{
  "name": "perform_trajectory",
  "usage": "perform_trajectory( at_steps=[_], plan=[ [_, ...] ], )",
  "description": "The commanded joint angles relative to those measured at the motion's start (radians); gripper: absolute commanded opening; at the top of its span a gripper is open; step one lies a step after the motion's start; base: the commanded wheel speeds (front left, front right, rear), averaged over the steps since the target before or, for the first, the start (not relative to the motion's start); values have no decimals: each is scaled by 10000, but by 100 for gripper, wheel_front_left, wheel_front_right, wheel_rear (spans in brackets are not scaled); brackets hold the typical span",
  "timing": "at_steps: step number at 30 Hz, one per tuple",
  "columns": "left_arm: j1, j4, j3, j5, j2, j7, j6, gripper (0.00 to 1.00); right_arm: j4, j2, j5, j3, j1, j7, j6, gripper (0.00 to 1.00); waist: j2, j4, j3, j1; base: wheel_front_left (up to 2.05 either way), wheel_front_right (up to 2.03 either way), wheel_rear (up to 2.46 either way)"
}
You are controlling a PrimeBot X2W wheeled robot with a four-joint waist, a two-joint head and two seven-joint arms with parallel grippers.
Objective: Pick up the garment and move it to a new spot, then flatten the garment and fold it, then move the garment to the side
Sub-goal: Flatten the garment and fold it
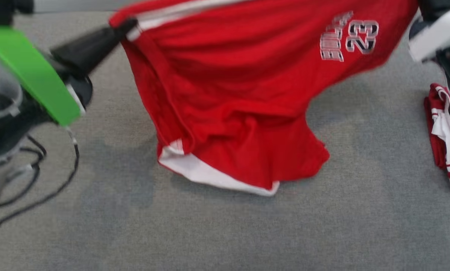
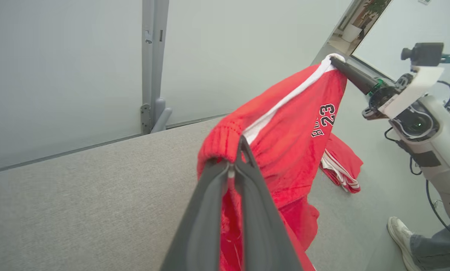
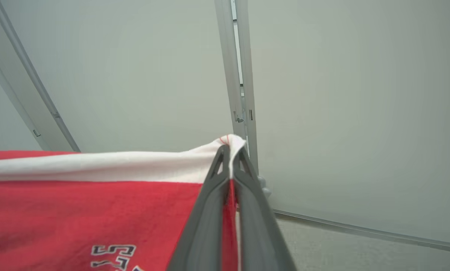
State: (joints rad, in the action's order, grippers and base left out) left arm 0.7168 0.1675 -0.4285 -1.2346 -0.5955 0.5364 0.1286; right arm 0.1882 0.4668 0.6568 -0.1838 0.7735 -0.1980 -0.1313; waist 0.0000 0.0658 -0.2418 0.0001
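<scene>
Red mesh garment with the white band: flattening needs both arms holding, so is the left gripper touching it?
Touching. The left wrist view shows the left gripper shut on a gathered edge of the red mesh garment, cloth pinched between its fingers.

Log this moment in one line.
left pincer: shut on red fabric shorts with white trim | right pincer: shut on shorts | shorts: stretched between pincers, hanging over grey surface

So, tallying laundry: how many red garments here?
2. One garment hangs between the left gripper and right gripper; a second garment lies on the surface, far right. More may be hidden.
</scene>
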Motion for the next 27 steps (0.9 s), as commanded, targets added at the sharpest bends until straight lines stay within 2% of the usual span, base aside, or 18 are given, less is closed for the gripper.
perform_trajectory(
  at_steps=[1,6,7,9,12,15,18,20,27],
  plan=[
    [998,-487,81,105,3,262,-75,0,152,-463,-342,186,768,-69,12,0,0,-600,-1626,-1,0,0,0],
    [3972,-2482,211,724,475,521,-216,0,1163,-2005,-2055,968,3286,549,12,0,0,-1037,-2879,-1,0,0,0],
    [5031,-3335,340,1154,734,128,-285,0,1615,-2596,-2822,1478,4286,1181,12,0,0,-1177,-3243,-1,0,0,0],
    [6063,-4160,448,1791,916,-548,-347,0,2005,-3167,-3520,2037,5275,1853,12,0,0,-1311,-3607,-1,0,0,0],
    [7271,-5274,505,2686,1228,-1826,-301,0,2454,-3715,-4284,2723,6518,2895,18,0,0,-1475,-4083,-1,0,0,0],
    [8011,-6102,381,3429,1384,-3162,-157,0,2863,-3996,-4578,2797,7192,3722,18,0,0,-1586,-4363,-1,0,0,0],
    [7880,-6615,25,3491,1578,-4085,-3,0,3247,-4100,-4465,2185,6899,4110,15,0,0,-1633,-4419,-1,0,0,0],
    [7462,-6471,-646,3438,1488,-4430,32,0,3384,-4093,-4348,1612,6299,4276,15,0,0,-1645,-4370,-1,0,0,0],
    [4713,-4926,-2959,2078,-146,-5367,27,0,2777,-3559,-3523,246,2797,4599,10,0,0,-1656,-3853,-1,0,0,0]
  ],
)
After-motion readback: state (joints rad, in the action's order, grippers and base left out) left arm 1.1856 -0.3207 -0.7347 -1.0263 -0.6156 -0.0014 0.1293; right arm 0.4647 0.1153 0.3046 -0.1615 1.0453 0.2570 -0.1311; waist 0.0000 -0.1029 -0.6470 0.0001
